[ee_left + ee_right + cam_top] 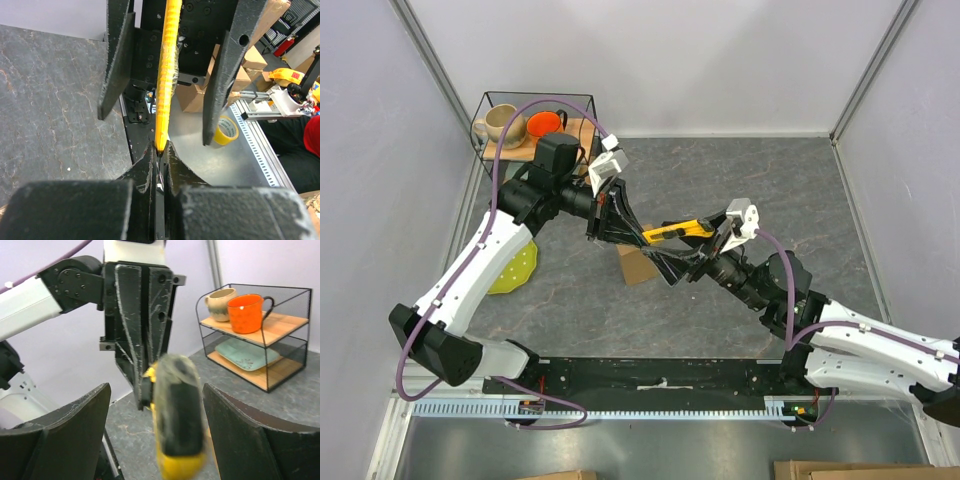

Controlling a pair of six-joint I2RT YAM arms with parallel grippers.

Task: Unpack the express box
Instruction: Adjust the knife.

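The left hand (159,150) clenches one end of a yellow utility knife (167,75). The right hand (156,389) flanks it, released. Beneath both lies what seems to be the express box (636,266).

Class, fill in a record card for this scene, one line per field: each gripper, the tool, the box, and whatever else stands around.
left gripper: shut on one end of the yellow utility knife
right gripper: open, fingers either side of the knife
express box: brown, below the grippers, partly hidden
green plate: left of the box
wire rack: far left corner, holding an orange mug and a beige mug
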